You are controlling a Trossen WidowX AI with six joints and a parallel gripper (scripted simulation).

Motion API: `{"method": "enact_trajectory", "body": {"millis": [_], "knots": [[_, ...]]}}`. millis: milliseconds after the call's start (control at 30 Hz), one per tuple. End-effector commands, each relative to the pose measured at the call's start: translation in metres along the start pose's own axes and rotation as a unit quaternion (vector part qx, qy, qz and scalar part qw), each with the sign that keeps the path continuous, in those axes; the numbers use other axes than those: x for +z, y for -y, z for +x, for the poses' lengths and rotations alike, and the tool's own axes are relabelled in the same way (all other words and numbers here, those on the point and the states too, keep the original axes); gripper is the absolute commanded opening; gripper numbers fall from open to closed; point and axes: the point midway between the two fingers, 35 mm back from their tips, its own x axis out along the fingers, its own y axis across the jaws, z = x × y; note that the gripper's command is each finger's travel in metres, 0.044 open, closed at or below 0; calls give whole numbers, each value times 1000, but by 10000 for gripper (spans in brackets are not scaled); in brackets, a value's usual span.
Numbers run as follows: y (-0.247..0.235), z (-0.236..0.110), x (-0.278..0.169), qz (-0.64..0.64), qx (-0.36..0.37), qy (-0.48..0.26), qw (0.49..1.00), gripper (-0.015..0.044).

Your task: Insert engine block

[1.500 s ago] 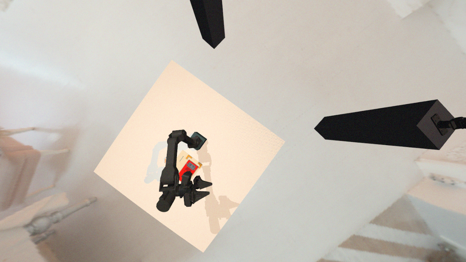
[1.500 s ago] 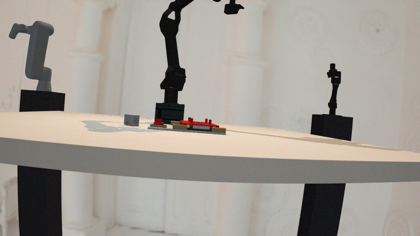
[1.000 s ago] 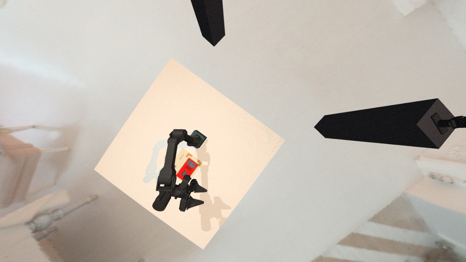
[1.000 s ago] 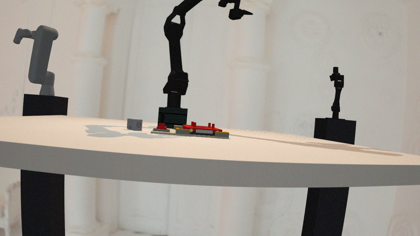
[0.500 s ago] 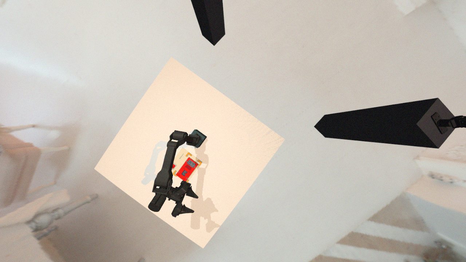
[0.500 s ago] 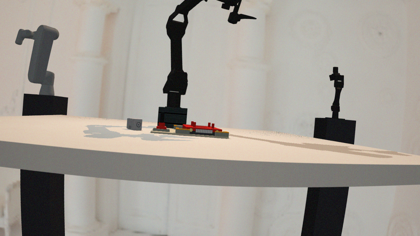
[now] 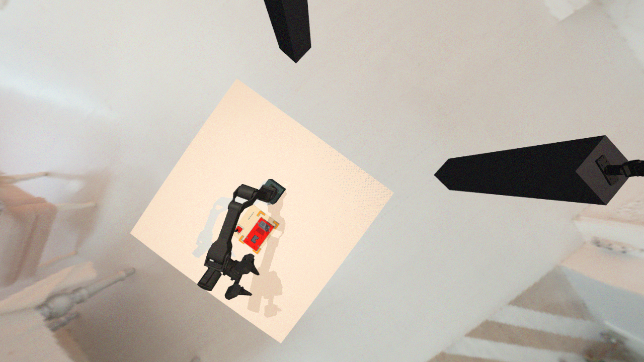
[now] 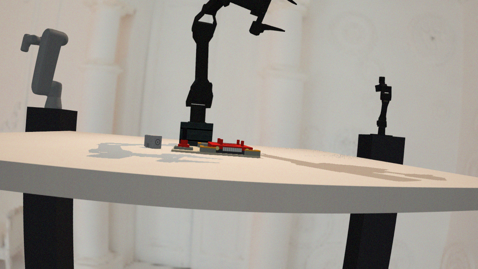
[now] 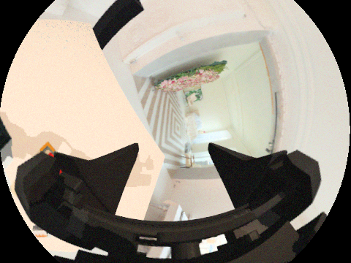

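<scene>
White pillars behind; my gripper (image 8: 272,15) hangs wide and empty, high above the car body (image 8: 230,148); I judge picking up and inserting the engine block remain.

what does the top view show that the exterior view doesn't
Only the top view shows the car body from above, with dark shapes inside its red outline, and both fingers of the open, empty pincer off to one side of it. Only the exterior view shows the pincer high above the table and a small grey box. Both show the arm and car body.
</scene>
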Motion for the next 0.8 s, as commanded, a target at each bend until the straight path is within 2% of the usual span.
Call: {"method": "enact_trajectory", "body": {"millis": [0,367,767], "knots": [[-19,-2,-35,20,22,-43,999,440],[-80,-33,-126,55,103,-176,977,440],[-174,-101,-202,93,254,-294,917,440]]}}
